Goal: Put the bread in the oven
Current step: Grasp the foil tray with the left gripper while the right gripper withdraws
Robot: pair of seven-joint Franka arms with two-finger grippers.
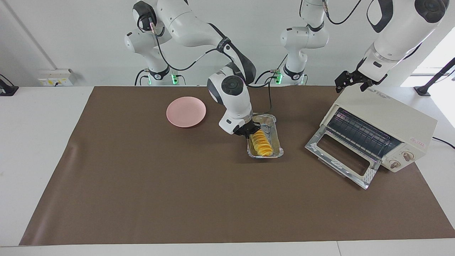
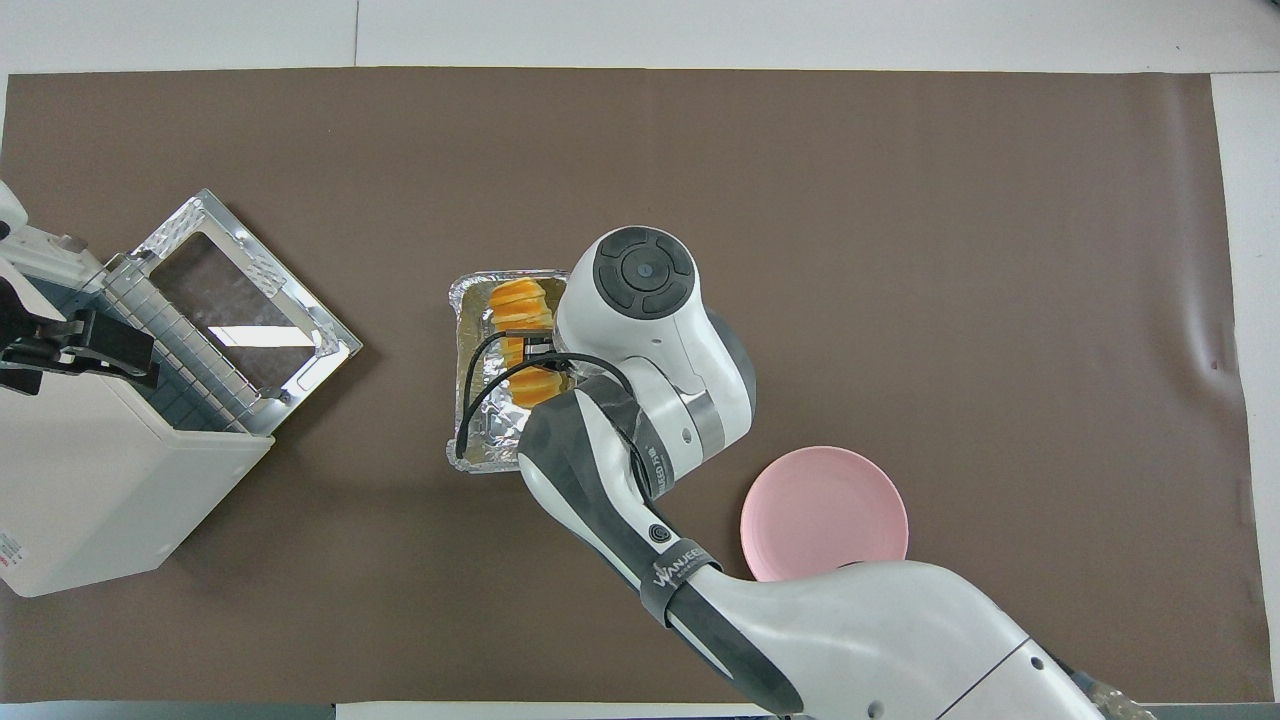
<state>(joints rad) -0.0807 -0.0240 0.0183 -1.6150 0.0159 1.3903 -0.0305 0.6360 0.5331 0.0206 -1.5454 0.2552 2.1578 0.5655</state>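
Note:
The bread (image 1: 262, 144), a ridged golden-yellow roll, lies in a silver foil tray (image 1: 274, 122) in the middle of the mat. In the overhead view the bread (image 2: 519, 300) shows partly under the right arm's wrist. My right gripper (image 1: 252, 132) is shut at the tray's rim, on the long side toward the plate; it also shows in the overhead view (image 2: 530, 350). The cream-white oven (image 1: 384, 117) stands at the left arm's end with its glass door (image 1: 341, 156) dropped open and the wire rack showing. My left gripper (image 1: 352, 83) hangs open and empty over the oven's top edge.
A pink plate (image 1: 186, 111) lies on the brown mat toward the right arm's end, nearer the robots than the tray. The oven (image 2: 100, 480) and its open door (image 2: 240, 300) also show in the overhead view. The right arm's elbow rises over the plate's edge (image 2: 820, 510).

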